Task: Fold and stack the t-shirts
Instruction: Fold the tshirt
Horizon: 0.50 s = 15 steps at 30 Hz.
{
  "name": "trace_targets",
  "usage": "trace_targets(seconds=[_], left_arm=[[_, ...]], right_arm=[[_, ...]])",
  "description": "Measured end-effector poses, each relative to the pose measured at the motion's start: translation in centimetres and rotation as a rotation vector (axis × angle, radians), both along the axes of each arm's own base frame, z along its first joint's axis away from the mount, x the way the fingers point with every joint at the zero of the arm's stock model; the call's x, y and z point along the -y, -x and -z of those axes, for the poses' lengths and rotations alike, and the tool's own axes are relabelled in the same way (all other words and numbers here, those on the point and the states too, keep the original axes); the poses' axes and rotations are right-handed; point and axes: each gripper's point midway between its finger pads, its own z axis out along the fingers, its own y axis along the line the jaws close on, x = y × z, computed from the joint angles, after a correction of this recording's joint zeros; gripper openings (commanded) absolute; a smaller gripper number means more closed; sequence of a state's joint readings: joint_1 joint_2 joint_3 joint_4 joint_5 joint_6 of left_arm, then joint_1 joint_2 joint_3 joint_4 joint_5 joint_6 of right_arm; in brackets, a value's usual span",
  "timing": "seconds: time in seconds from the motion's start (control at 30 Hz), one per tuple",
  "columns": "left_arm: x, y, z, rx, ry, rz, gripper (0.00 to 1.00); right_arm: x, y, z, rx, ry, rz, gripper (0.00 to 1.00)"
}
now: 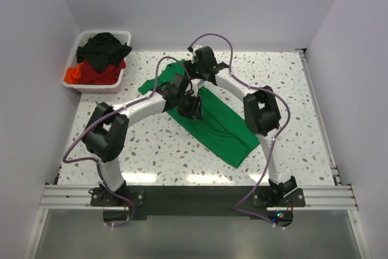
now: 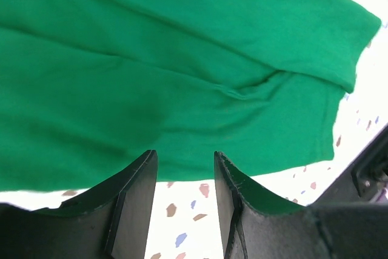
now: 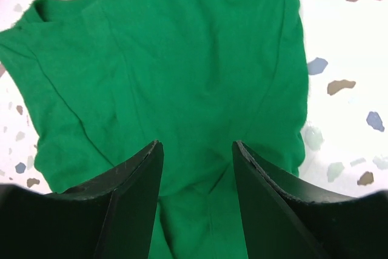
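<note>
Green t-shirt (image 1: 225,135) counts one, white bin (image 1: 91,87) one.

A: Place type? Green t-shirt (image 1: 225,133) on a speckled surface (image 1: 170,156), so a home?
B: No, robot lab cell. Aluminium rail (image 1: 200,197) at the near edge, left arm (image 1: 145,106) and right arm (image 1: 262,113) bolted onto it, purple cables (image 1: 212,34) looping beyond it, plain white walls (image 1: 200,4) boxing in everything behind the rail.
A: Lab, then.
</note>
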<state>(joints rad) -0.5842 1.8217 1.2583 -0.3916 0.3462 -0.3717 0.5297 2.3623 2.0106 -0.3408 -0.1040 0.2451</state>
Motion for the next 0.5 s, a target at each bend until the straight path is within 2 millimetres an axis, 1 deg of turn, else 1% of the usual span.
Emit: trace_targets(seconds=[0.13, 0.27, 0.33, 0.4, 0.47, 0.5], left_arm=[[1.9, 0.9, -0.3, 0.006, 0.033, 0.072, 0.47], [3.4, 1.4, -0.2, 0.009, 0.062, 0.142, 0.47], [4.0, 1.5, 0.2, 0.006, 0.066, 0.169, 0.47], [4.4, 1.6, 0.7, -0.003, 0.064, 0.188, 0.47], [4.9, 1.8, 1.4, -0.013, 0.062, 0.207, 0.47], [5.2, 1.8, 1.7, -0.018, 0.061, 0.214, 0.47]], right_arm=[[-0.6, -0.2, -0.5, 0.024, -0.025, -0.026, 0.54], [-1.8, -0.7, -1.6, 0.045, -0.056, -0.076, 0.55], [-2.6, -1.4, -2.4, 0.071, -0.078, -0.1, 0.56], [-3.2, -1.8, -2.7, 0.087, -0.09, -0.121, 0.56], [-3.5, -1.9, -2.6, 0.089, -0.093, -0.137, 0.57], [-3.6, -1.9, -2.2, 0.086, -0.092, -0.146, 0.57]])
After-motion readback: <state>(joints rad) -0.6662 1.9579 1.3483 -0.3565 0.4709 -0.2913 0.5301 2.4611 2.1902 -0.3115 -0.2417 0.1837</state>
